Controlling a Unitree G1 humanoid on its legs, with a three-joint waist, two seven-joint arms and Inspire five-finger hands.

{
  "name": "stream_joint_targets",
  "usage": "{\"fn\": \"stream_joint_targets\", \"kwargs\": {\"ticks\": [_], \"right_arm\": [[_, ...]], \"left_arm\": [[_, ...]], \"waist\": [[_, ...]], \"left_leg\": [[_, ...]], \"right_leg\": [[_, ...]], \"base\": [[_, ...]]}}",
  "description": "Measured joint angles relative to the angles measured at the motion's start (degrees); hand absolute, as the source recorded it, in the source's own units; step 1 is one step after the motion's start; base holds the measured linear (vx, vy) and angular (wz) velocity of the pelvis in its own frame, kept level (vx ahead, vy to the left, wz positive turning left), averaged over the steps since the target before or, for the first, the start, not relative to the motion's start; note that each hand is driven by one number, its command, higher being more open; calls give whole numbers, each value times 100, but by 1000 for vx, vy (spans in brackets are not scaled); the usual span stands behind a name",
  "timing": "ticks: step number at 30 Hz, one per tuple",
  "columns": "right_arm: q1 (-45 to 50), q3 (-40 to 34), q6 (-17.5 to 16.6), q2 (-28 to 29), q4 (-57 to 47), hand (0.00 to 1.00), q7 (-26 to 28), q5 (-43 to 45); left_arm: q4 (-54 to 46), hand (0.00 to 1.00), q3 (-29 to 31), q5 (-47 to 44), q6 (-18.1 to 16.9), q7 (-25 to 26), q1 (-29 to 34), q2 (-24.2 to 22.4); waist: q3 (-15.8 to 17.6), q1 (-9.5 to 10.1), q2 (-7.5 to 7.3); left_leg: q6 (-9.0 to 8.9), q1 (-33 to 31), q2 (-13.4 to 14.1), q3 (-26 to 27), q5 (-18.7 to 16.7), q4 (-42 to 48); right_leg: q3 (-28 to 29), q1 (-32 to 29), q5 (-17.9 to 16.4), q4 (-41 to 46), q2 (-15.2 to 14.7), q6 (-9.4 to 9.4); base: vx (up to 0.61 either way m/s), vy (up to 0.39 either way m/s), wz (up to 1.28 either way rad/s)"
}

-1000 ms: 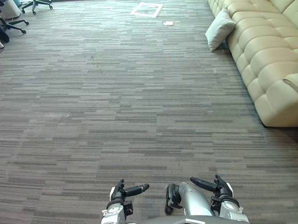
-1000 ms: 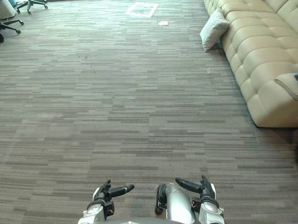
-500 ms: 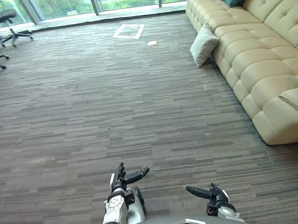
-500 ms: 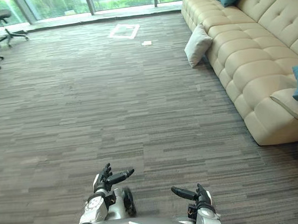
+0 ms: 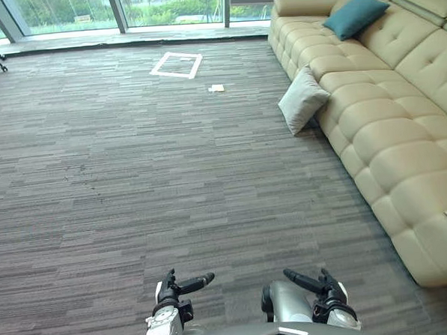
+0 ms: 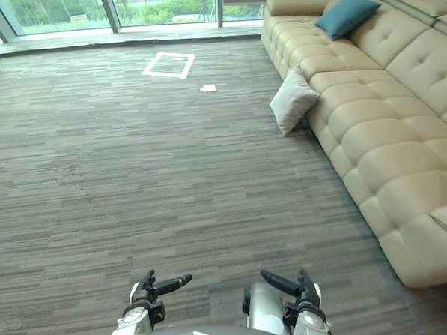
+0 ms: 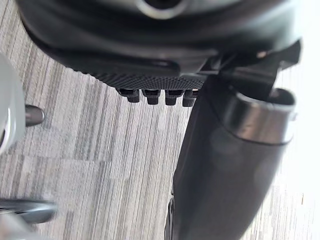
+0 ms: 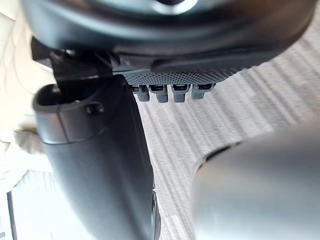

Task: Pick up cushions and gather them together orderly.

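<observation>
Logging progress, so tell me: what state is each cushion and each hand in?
Grey cushion: on the floor, leaning against the sofa.
Teal cushion: up on the sofa, against its backrest.
Left hand: open, empty, held low.
Right hand: open, empty, held low.

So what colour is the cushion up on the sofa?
The cushion is teal, a blue-green; clearest in the left eye view.
</observation>
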Motion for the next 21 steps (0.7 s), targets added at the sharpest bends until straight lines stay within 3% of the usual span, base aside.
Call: {"fn": "stream_joint_targets", "kwargs": {"ticks": [1,2,3,5,6,7,8,10,11,12,14,16,17,19,20,21], "right_arm": [[-137,-27,73,-241,183,100,11,11],[-168,-24,86,-270,226,100,7,-24],[-212,-26,82,-303,299,100,-25,-83],[-190,-26,179,-311,347,100,16,-69],[-129,-15,199,-320,322,100,25,-83],[-93,12,192,-316,303,100,29,-79],[-124,22,208,-343,296,100,53,-76],[-159,88,242,-337,335,100,40,-72],[-166,130,254,-326,367,100,40,-71],[-141,304,263,-316,467,100,31,-67],[-119,447,275,-279,518,100,31,-69],[-119,540,300,-235,532,100,16,-71],[-120,567,306,-170,531,100,4,-72],[-111,546,319,-109,544,100,-10,-77],[-103,546,319,-111,547,100,-11,-78],[-87,544,326,-74,578,100,-27,-78]], "left_arm": [[143,100,-15,12,6,-12,-46,-159],[136,100,-32,17,6,-51,-64,-183],[133,100,-31,24,-14,-119,-90,-267],[170,100,-110,85,0,-137,-62,-315],[152,100,-153,139,-6,-135,-27,-318],[103,100,-81,152,-14,-129,-30,-326],[58,100,82,188,-4,-156,-23,-330],[-138,100,321,197,2,-118,-14,-300],[-206,100,327,198,1,-101,1,-259],[-449,100,312,193,-107,-106,134,-185],[-790,100,315,194,-245,-115,243,-193],[-893,100,307,197,-301,-129,253,-210],[-900,100,297,194,-344,-142,238,-221],[-875,100,280,196,-370,-155,182,-281],[-866,100,272,192,-375,-155,179,-280],[-842,100,251,192,-343,-152,143,-233]], "waist": [[-23,-3,298],[-34,15,319],[-22,-1,315],[-41,-81,325],[-65,-113,355],[-81,-107,414],[-84,-82,501],[-15,2,574],[1,51,547],[-22,115,429],[-70,215,348],[-65,257,344],[-68,272,318],[-64,315,293],[-71,321,298],[-139,402,193]], "left_leg": [[-162,265,297,-47,-2,-109],[-195,235,283,-60,101,-106],[-179,244,209,-4,583,-84],[-367,318,280,-221,1234,201],[-584,74,431,-433,1431,933],[-781,-608,637,-834,1781,2347],[-884,-1407,842,-1220,2238,3896],[-847,-2360,1158,-1142,2028,5804],[-787,-2532,1173,-1055,1925,6051],[-505,-2982,1171,-646,1644,6096],[-210,-3596,1229,-13,1262,5320],[-169,-3863,1139,285,1115,4306],[-177,-3988,956,408,1111,3325],[-61,-4046,523,399,1472,1614],[29,-4039,486,366,1679,1525],[304,-3952,340,310,2066,1562]], "right_leg": [[-264,158,159,214,170,-469],[-254,157,43,297,173,-581],[-254,175,-267,637,95,-687],[-292,409,-554,930,47,-789],[-290,727,-789,705,128,-674],[-288,1117,-1099,325,250,-634],[-294,1346,-1187,145,457,-725],[-196,1974,-1299,-222,756,-893],[-140,2205,-1325,-353,787,-904],[19,2801,-1343,-819,798,-894],[266,3385,-1317,-1417,765,-833],[438,3723,-1285,-1793,717,-708],[557,3957,-1331,-2033,625,-625],[793,4369,-1429,-2246,458,-449],[837,4395,-1452,-2232,453,-408],[1062,4460,-1491,-2144,343,-343]], "base": [[814,-270,46],[887,-264,33],[652,-194,23],[651,-266,43],[551,-260,41],[493,-233,15],[375,-161,-4],[436,-102,-40],[508,-43,-62],[337,-17,-50],[490,11,-65],[498,90,-55],[693,231,-57],[685,262,-60],[556,232,-60],[730,260,-38]]}}
